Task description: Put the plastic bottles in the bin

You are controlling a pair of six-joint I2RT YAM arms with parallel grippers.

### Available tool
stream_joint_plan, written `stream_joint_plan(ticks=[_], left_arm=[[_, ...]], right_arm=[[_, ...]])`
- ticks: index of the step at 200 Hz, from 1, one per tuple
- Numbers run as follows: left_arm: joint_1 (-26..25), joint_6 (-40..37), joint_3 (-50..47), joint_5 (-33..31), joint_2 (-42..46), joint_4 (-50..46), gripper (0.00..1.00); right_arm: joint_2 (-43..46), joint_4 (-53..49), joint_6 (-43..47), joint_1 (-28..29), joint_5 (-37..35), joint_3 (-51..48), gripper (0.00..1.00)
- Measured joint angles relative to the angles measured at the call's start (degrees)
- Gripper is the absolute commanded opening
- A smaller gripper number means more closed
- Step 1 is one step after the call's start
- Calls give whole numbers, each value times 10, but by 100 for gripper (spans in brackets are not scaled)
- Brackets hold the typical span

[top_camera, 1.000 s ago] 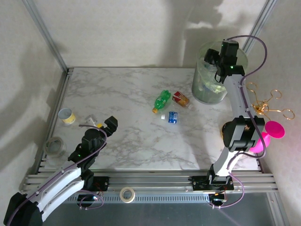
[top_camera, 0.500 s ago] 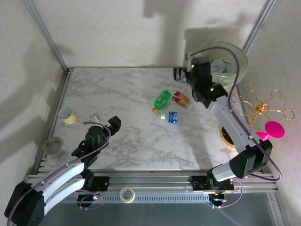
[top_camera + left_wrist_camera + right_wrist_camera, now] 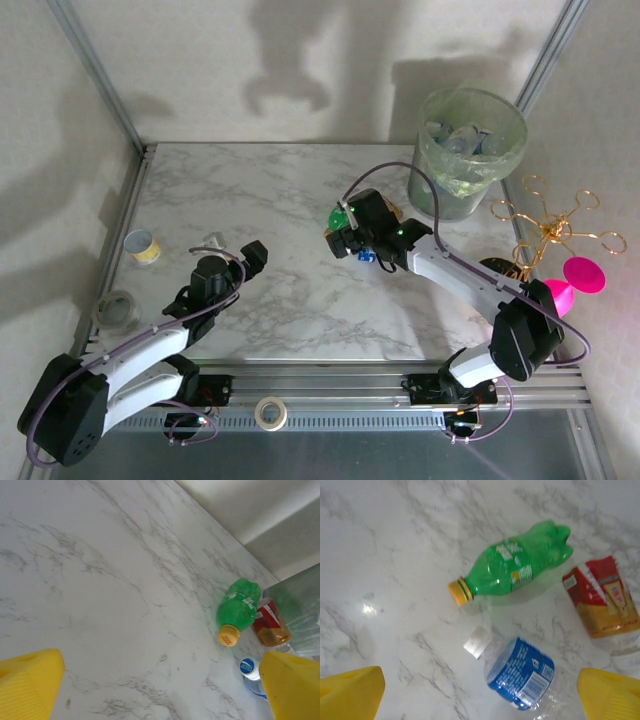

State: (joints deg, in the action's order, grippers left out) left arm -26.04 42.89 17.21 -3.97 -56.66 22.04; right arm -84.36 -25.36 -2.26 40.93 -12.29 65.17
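Reaching seems the step in hand: the right tool hovers, spread wide and empty, over a green bottle, a blue-labelled bottle and a red-labelled bottle lying close together on the bench. Next it must drop and clamp one, probably the blue, without nudging its neighbours, then carry it to the bin at the far right. The left tool hangs open and empty; a cup and tape roll sit well apart.

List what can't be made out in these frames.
- Top view: the right gripper covers most of the green bottle and the blue-label bottle.
- Top view: how many bottles lie in the bin; the crumpled liner blurs them.
- Right wrist: the red-label bottle is cut off by the right edge.
- Left wrist: the blue-label bottle's body sits behind a finger of the left gripper.
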Motion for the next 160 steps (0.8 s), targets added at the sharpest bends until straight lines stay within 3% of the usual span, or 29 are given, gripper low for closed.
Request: stream_joint_plan(ticks=[56,109,160], left_arm=[[0,0,24,23,-30,4,100],[0,0,32,35,-35,4,100],[0,2,37,42,-41,5,100]], right_arm=[[-64,-24,59,-3,-24,-1,99],[-104,-23,91,-54,-20,-1,99],[-109,1,96,-85,32,-40,99]])
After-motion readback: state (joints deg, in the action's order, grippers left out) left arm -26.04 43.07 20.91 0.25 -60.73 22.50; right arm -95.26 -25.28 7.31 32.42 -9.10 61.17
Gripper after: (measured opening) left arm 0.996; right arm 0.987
